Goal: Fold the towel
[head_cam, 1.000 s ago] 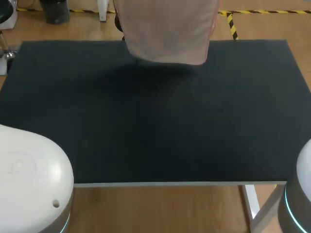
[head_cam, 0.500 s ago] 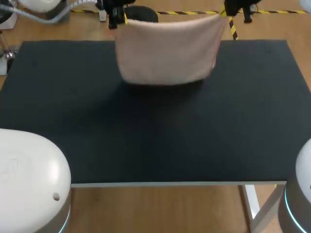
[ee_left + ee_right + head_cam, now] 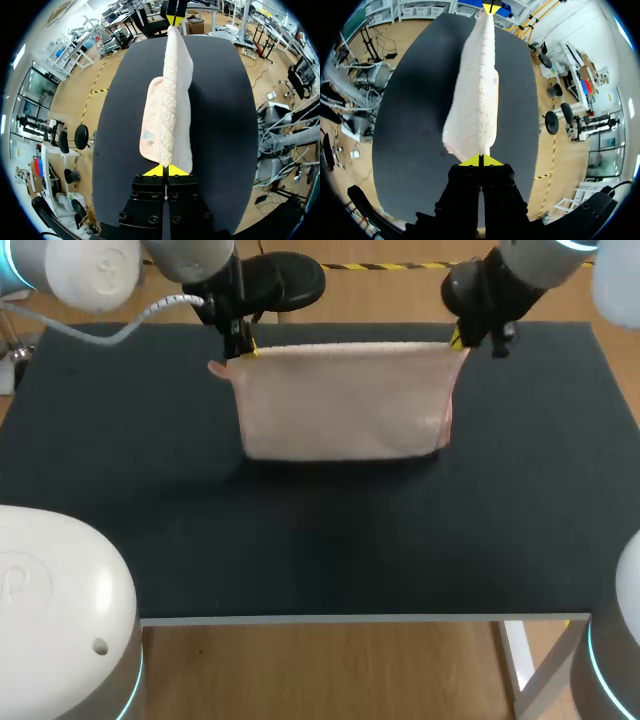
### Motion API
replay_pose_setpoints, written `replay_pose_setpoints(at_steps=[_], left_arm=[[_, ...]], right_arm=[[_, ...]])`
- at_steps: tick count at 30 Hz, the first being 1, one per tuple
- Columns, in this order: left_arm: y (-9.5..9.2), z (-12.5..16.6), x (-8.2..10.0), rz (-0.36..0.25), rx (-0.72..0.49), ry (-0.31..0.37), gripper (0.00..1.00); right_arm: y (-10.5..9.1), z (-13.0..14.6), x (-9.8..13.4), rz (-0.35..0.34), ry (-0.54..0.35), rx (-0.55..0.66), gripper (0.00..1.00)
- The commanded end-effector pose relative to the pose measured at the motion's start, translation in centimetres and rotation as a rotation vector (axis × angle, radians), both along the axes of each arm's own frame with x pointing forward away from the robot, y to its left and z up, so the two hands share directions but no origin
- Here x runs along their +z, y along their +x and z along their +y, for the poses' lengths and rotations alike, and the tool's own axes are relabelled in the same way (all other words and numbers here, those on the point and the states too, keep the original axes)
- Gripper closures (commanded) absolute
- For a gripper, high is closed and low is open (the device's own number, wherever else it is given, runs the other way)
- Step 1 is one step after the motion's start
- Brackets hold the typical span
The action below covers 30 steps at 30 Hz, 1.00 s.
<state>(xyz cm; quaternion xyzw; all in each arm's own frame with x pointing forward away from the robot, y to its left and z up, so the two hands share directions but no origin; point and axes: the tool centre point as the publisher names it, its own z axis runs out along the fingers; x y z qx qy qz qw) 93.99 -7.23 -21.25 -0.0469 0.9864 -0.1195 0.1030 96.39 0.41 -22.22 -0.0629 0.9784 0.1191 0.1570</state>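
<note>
The pale pink towel (image 3: 343,400) hangs upright over the far half of the dark worktop (image 3: 320,540). Its long axis runs side to side, its top edge is stretched straight between the two arms, and its lower edge points down at the surface; I cannot tell whether that edge touches. The left end effector (image 3: 243,348) is clamped on the towel's top left corner and the right end effector (image 3: 458,338) on its top right corner, each with yellow tips pinched tight on the cloth
</note>
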Motion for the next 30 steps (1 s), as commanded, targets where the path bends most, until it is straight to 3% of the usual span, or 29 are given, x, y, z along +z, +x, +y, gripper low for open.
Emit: replay_pose_setpoints(at_steps=[1, 5, 10, 17, 18, 19, 20, 26, 30], left_arm=[[3.4, -1.6, -5.0, 0.091, -0.007, 0.013, 1.00], [4.7, -2.1, -8.1, 0.155, -0.007, 0.033, 1.00], [6.2, -2.1, -10.8, 0.193, -0.003, 0.055, 1.00], [7.6, -1.6, -13.3, 0.219, -0.019, 0.069, 1.00], [7.6, -1.6, -13.4, 0.216, -0.025, 0.067, 1.00], [7.9, -1.5, -13.6, 0.228, -0.025, 0.075, 0.62], [8.0, -1.3, -13.7, 0.229, -0.030, 0.064, 0.00], [8.6, -0.3, -11.1, 0.164, -0.082, -0.018, 0.00], [7.8, 1.3, -8.2, 0.128, -0.081, -0.206, 0.00]], right_arm=[[3.0, 0.8, -4.7, 0.040, -0.001, -0.031, 1.00], [4.2, 0.5, -7.9, 0.073, -0.023, -0.061, 1.00], [5.4, 0.6, -11.1, 0.105, -0.061, -0.067, 1.00], [7.1, 1.4, -13.8, 0.130, -0.090, -0.044, 1.00], [7.3, 1.4, -13.9, 0.135, -0.091, -0.044, 0.87], [7.5, 1.4, -13.8, 0.113, -0.102, -0.044, 0.00], [7.7, 1.4, -13.6, 0.105, -0.102, -0.055, 0.00], [8.4, 0.5, -10.7, -0.050, -0.092, -0.077, 0.00], [8.3, 0.2, -7.9, -0.120, -0.085, -0.023, 0.00]])
